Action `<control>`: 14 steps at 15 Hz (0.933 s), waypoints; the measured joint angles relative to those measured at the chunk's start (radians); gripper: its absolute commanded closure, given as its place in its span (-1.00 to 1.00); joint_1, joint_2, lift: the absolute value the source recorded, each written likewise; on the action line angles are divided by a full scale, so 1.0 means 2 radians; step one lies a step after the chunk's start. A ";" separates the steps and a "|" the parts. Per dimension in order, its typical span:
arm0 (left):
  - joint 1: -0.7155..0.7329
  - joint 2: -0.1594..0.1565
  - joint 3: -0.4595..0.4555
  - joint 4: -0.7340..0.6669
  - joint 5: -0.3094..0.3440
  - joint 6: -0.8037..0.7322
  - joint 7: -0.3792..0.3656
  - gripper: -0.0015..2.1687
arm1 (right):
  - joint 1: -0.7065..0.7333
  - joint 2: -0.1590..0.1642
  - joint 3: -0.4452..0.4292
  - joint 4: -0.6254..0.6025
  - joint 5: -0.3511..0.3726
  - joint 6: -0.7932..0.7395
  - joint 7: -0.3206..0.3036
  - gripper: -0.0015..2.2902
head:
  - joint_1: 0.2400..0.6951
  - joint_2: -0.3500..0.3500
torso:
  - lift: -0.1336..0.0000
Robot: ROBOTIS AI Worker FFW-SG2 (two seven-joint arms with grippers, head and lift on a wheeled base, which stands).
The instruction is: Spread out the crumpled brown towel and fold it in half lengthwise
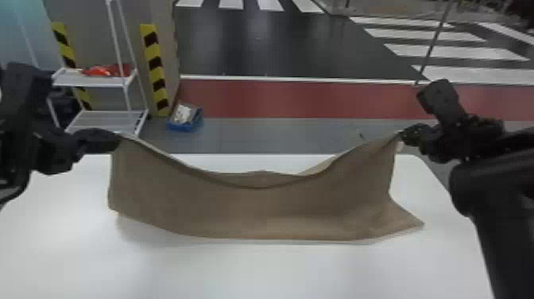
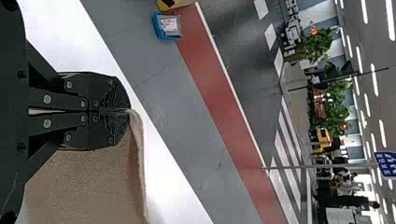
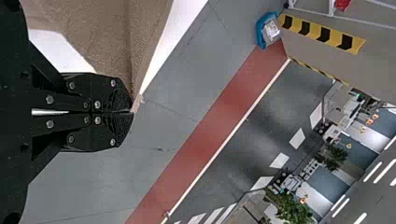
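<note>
Brown towel hung over the white table
Left gripper and right gripper, near the table's far edge, each pinch an upper corner (the top edge sags between)

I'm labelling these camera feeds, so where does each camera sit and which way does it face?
Head view: on the head, looking forward and down at the brown towel and white table; both arms show.
Left wrist view: on the left wrist, looking past its closed pincer across the floor.
Right wrist view: on the right wrist, looking past its closed pincer across the floor.
Both wrist views share the towel and blue box.
</note>
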 measured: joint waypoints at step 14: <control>-0.247 0.011 -0.058 0.273 0.002 -0.141 0.069 0.49 | -0.158 -0.001 -0.012 0.048 -0.023 0.097 -0.053 0.24 | -0.68 -0.24 | -0.86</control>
